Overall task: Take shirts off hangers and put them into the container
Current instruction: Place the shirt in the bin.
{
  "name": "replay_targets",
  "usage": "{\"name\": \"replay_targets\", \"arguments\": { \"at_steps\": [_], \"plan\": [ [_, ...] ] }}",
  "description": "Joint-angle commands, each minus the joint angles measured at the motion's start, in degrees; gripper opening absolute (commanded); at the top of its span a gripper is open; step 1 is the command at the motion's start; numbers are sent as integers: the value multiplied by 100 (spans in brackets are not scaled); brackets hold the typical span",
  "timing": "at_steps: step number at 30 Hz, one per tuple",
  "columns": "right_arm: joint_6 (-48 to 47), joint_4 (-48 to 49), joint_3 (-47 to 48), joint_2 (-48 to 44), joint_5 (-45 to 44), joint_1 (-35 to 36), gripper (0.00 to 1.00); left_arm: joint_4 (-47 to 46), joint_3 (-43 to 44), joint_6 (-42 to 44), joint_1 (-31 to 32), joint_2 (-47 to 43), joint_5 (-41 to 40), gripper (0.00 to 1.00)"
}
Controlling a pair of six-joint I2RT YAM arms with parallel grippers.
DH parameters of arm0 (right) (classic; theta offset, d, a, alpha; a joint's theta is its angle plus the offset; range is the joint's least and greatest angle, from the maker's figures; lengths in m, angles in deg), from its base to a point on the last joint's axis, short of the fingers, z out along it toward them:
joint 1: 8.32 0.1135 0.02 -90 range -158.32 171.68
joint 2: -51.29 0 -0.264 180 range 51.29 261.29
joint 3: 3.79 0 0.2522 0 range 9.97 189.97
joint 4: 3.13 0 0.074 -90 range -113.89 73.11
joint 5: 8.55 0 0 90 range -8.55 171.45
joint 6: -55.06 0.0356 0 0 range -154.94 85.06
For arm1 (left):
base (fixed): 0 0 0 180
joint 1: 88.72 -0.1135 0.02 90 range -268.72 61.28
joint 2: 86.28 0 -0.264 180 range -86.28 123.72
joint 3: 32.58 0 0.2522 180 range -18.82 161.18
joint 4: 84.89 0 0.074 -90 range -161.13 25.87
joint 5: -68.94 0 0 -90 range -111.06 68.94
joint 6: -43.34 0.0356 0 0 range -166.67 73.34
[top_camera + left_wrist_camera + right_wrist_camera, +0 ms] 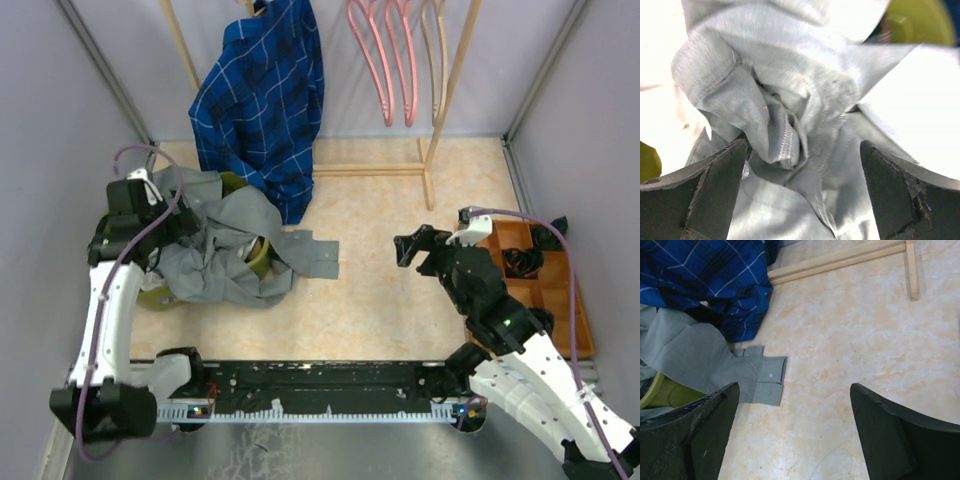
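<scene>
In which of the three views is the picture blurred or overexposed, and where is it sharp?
Left wrist view: the grey shirt is close and soft, and the white areas at both sides are blown out. Right wrist view: the table and the grey cuff are sharp, the blue shirt dark. Top view: even light, weak shadows.
</scene>
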Motion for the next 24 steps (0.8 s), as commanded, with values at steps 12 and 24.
{"name": "replay_targets", "arguments": {
  "at_steps": [12, 24],
  "plan": [
    [96, 508, -39, 174, 82, 16, 92, -1011, 522, -352, 1457, -1090, 1311, 97],
    [189, 174, 61, -14, -277, 16, 93, -1468, 738, 1286, 5384, 690, -547, 98]
  ]
}}
